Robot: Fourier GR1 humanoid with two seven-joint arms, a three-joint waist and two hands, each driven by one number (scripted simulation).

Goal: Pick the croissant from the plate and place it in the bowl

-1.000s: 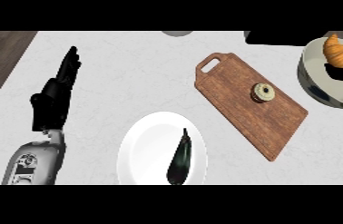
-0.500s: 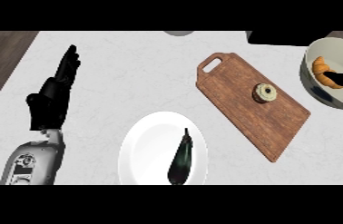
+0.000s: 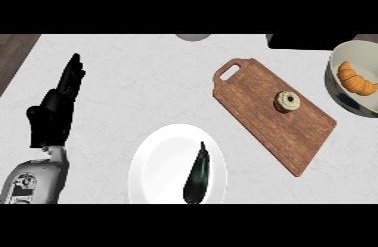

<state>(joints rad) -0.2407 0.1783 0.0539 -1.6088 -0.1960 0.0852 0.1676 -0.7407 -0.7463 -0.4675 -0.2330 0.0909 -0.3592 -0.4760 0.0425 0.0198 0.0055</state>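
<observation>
An orange croissant (image 3: 356, 80) lies inside a pale bowl (image 3: 345, 99) at the right edge of the head view, clear of any hand. A white plate (image 3: 159, 161) sits at the lower middle and carries only a dark eggplant (image 3: 197, 172). My left hand (image 3: 55, 112) rests open at the left, fingers straight and pointing up, far from the plate and the bowl. My right hand does not show in the view.
A wooden cutting board (image 3: 258, 98) with a handle lies diagonally between plate and bowl, with a small round doughnut-like item (image 3: 287, 101) on it. A grey round object (image 3: 193, 37) pokes in at the top edge. A dark block (image 3: 299, 41) sits at top right.
The croissant has gone from above the bowl's rim down into the bowl. The view has shifted a little, showing more of the bowl. My left hand has stayed still.
</observation>
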